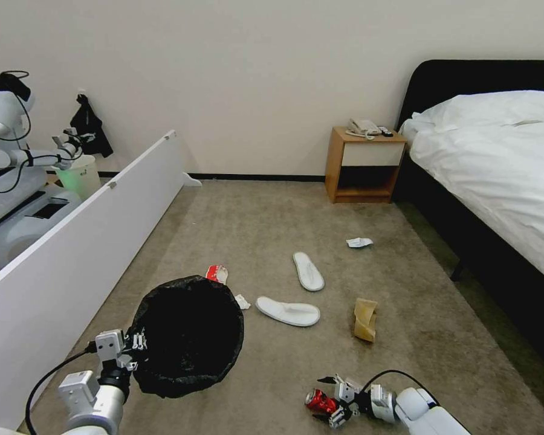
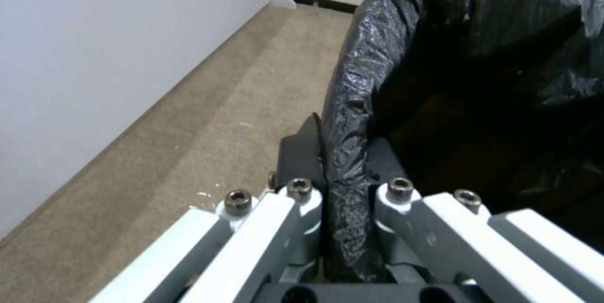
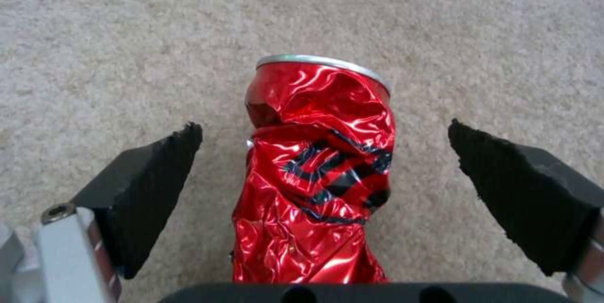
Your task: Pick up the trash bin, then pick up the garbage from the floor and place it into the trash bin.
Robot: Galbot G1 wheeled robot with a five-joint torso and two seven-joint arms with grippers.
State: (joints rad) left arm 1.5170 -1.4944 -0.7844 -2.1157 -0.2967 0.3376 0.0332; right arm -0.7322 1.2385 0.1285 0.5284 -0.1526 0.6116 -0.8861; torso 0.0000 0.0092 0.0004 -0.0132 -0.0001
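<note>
The left pincer (image 1: 138, 350) is clamped on the rim of the round trash bin lined with crinkled black plastic (image 1: 187, 335), held above the grey-brown carpet floor (image 1: 272, 241). The right pincer (image 3: 324, 171) is spread wide around a crushed red metal can (image 3: 314, 171) lying on the carpet, its pads (image 3: 157, 189) clear of it.

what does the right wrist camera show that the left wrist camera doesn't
Right wrist view alone: a crushed shiny red metal can lying between the right gripper's open black pads, untouched. Left wrist view alone: the left gripper shut on the rim of the trash bin with its crinkled black plastic liner, beside a white panel. Both show the grey-brown carpet floor.
</note>
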